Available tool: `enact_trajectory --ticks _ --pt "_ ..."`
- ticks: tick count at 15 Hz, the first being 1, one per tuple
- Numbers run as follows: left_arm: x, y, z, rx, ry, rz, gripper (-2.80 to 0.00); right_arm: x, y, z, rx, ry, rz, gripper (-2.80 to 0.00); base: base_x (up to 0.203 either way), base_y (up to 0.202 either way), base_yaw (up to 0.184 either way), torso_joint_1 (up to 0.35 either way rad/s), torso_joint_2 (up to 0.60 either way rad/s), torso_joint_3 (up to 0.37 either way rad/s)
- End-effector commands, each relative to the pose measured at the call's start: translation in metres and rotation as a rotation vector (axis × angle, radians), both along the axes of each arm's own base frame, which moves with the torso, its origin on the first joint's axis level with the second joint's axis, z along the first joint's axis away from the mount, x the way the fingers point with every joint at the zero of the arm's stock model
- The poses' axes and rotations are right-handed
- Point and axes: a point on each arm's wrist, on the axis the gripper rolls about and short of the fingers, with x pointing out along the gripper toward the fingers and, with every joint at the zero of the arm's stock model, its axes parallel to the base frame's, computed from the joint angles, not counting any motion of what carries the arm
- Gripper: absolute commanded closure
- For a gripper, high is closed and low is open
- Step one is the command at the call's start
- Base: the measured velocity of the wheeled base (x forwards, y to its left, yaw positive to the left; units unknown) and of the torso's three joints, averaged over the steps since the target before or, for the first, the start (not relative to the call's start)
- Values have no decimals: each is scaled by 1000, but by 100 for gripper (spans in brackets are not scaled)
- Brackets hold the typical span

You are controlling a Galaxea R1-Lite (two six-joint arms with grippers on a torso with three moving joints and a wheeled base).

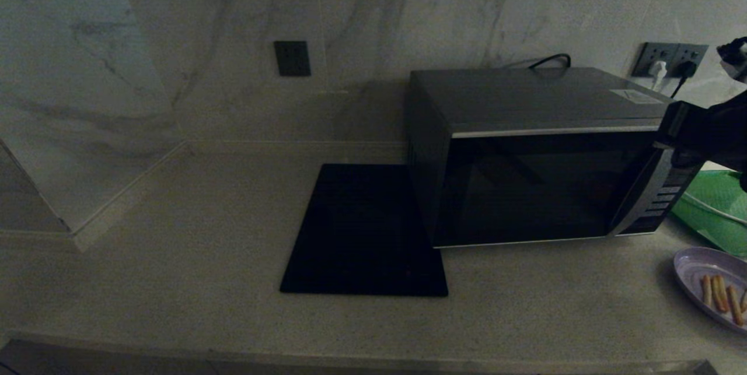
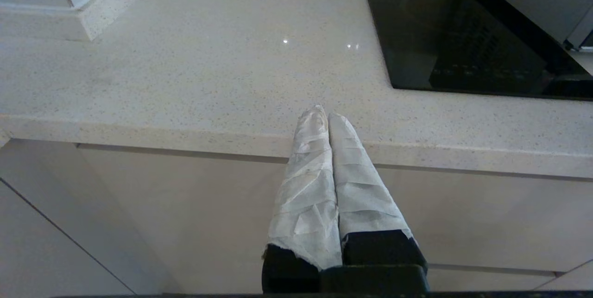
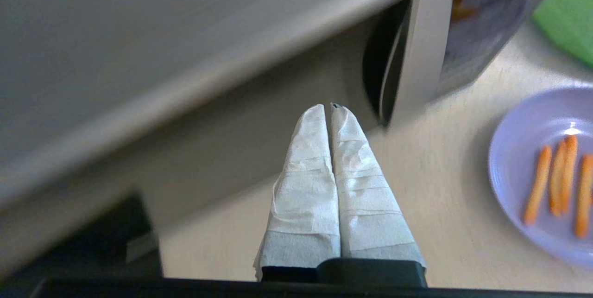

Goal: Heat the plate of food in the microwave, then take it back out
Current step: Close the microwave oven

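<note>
A dark grey microwave (image 1: pixel 543 153) with black glass door shut stands on the tabletop (image 1: pixel 192 258). Near its front right corner lies a lavender plate of food (image 1: pixel 715 288) holding a few golden-orange fries.

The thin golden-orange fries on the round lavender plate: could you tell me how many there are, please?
4 fries show in the right wrist view, lying side by side on the lavender plate; the frame edge may hide more.
</note>
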Motion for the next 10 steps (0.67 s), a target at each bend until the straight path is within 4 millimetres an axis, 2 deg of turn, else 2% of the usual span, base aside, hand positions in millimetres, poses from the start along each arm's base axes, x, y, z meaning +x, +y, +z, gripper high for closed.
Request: enact_trajectory --ticks 1,4,7,10 --pt "0 0 0 -1 -2 1 0 -42 18 12 -7 -30 110 0 0 0 0 0 0 0" --pt "0 0 0 -1 -2 1 0 -65 60 3 -23 24 316 0 0 0 0 0 0 0" --pt "0 0 0 -1 -2 1 0 -78 98 -4 -71 68 450 0 0 0 0 0 0 0" --pt "0 0 0 -1 -2 1 0 -64 127 -22 -140 132 479 0 0 0 0 0 0 0"
